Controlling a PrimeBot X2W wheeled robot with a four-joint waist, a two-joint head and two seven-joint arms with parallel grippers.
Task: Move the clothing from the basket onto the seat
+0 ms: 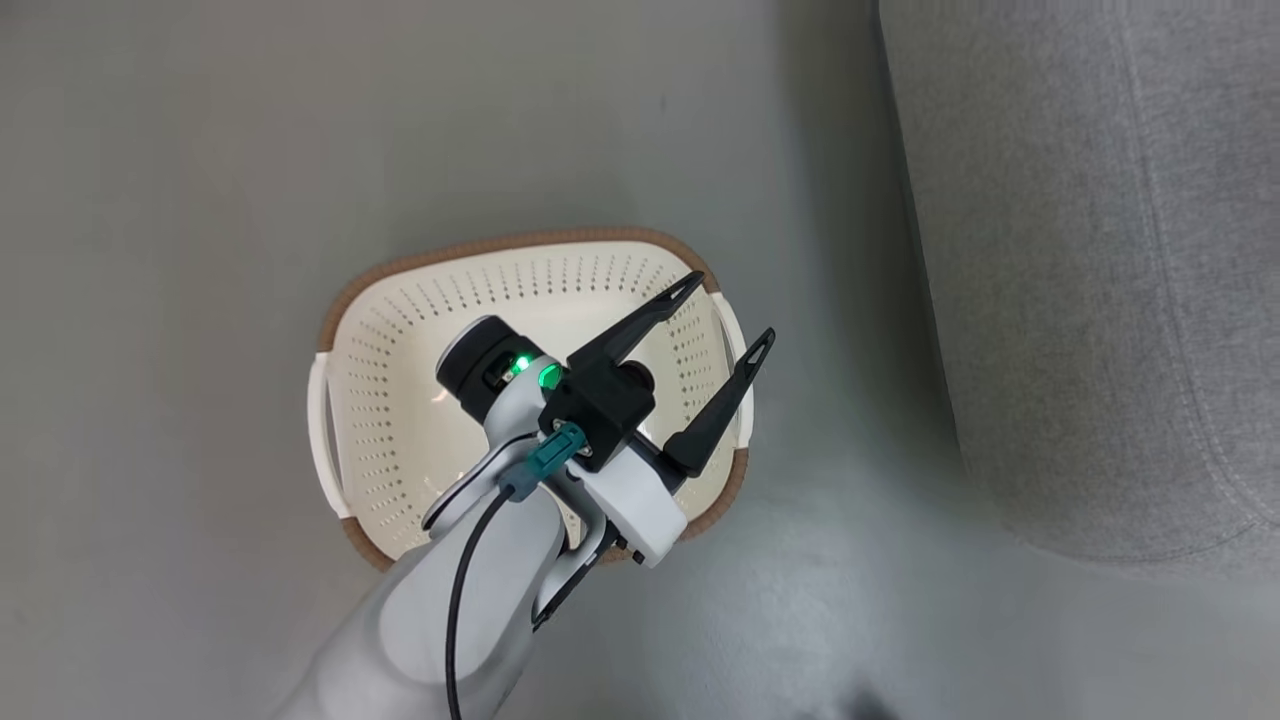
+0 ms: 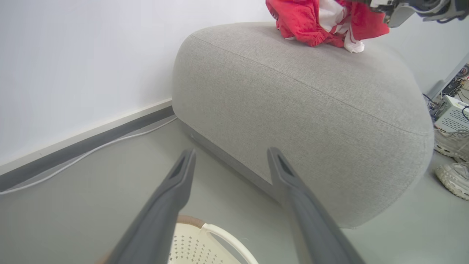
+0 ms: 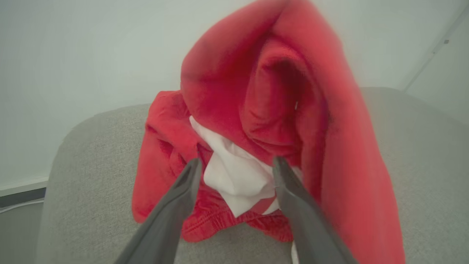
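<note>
With right gripper [image 3: 237, 161] fingers apart over clothing [image 3: 256, 91] atop seat [image 3: 73, 165], left gripper [image 1: 728, 308] spread too, risks dragging possibly snagged fabric off seat.

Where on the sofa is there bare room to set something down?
Bare seat lies between the clothing and its wall-side end, and between the clothing and the stitched seam. Crowded at the red pile, where the right gripper hovers.

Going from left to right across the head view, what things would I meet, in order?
Bare grey floor → basket → left gripper, open above the basket's right side → a narrow strip of floor → seat.
</note>
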